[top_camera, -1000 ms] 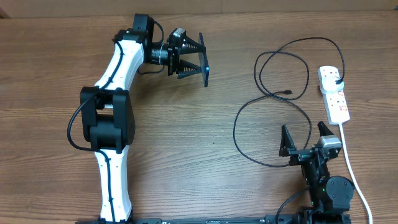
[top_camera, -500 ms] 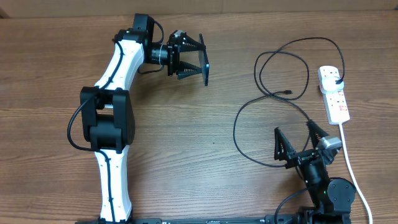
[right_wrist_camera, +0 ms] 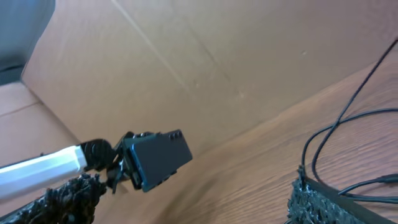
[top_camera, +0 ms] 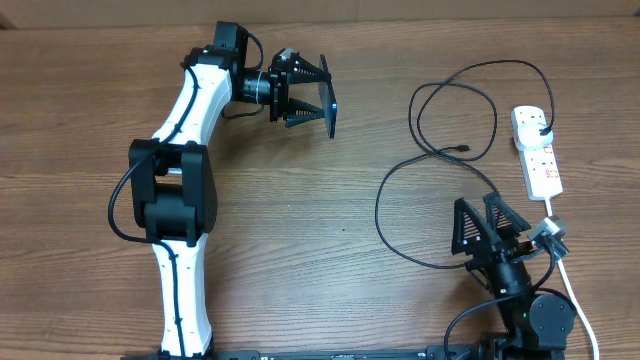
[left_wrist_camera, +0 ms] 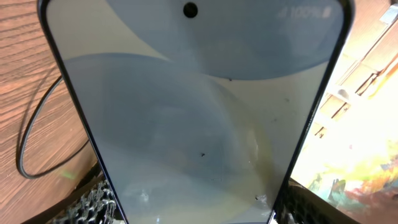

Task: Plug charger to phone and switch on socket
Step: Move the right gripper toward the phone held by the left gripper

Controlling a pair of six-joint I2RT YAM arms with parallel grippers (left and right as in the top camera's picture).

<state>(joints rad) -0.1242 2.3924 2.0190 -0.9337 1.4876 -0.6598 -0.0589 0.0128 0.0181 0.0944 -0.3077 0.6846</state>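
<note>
Wooden bench: upper left, the left claw clamps the phone; lower right, the right claw gapes, empty.

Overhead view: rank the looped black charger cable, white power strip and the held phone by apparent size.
1. Thin black looped charger cable: widest spread.
2. White elongated power strip.
3. Slim dark-edged phone: an edge-on sliver, held nearer the camera, so this rank is unsure.

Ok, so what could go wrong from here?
The right gripper, open, sits by a loop of the charger, away from its connector tip; closing here would grip only air, well above the cable. The phone, held edge-on in the left gripper, might slip when the tip is pushed in.
</note>
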